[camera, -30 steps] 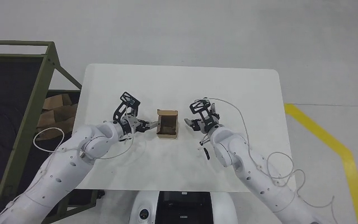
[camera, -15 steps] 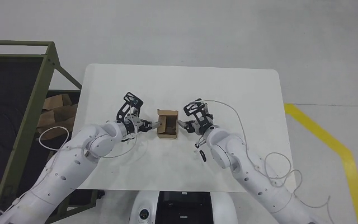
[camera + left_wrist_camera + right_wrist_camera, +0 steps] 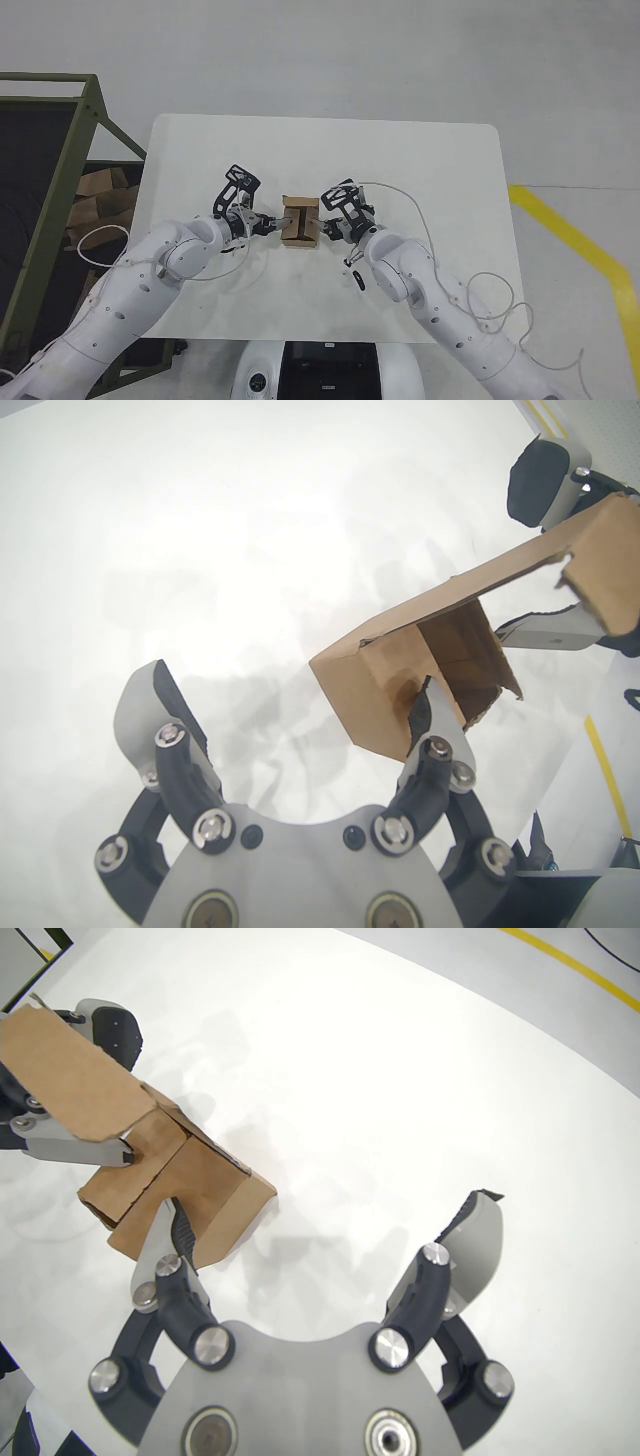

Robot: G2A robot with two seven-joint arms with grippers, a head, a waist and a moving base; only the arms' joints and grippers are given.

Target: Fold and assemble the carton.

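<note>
Carton point(image 3: 299, 220) sits at frame centre on table point(image 3: 420, 160). Left gripper point(image 3: 292, 690) spread wide, one finger pressing carton's left flap. Right gripper point(image 3: 325, 1200) likewise wide, one finger against its right side.

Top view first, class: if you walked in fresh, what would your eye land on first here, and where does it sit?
A small brown carton stands out at the middle of the white table, part-folded with one flap raised. The open left gripper and the open right gripper flank it from opposite sides, one finger of each pressed against its cardboard.
</note>
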